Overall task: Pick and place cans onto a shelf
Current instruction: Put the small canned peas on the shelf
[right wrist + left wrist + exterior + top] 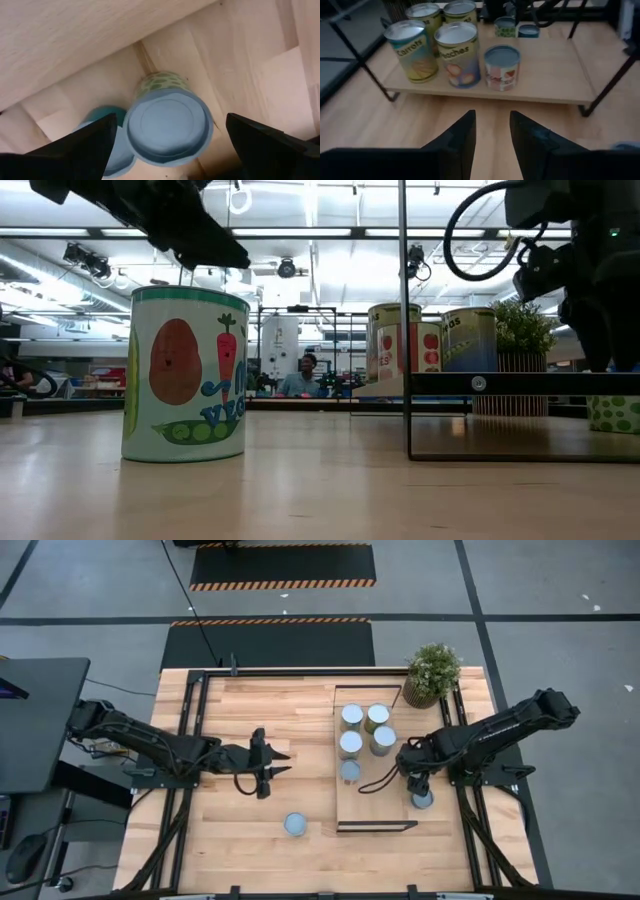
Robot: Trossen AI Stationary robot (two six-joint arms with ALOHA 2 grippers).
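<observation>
The shelf (385, 795) stands right of centre and bears several cans (352, 717) near its far end, seen upright in the left wrist view (457, 52). One can (295, 824) stands alone on the table near the front edge (187, 375). Another can (167, 131), green-spotted on its side, stands on the table just right of the shelf. My right gripper (170, 142) points down over it, open, a finger on either side and clear of it. My left gripper (265, 766) hovers left of the shelf, partly closed and holding nothing (492, 135).
A teal-topped can (106, 140) stands close against the spotted one. A potted plant (432, 673) sits at the far right corner beyond the shelf. Black frame rails (190, 730) run along the table's left and right sides. Bare shelf board lies at its near end.
</observation>
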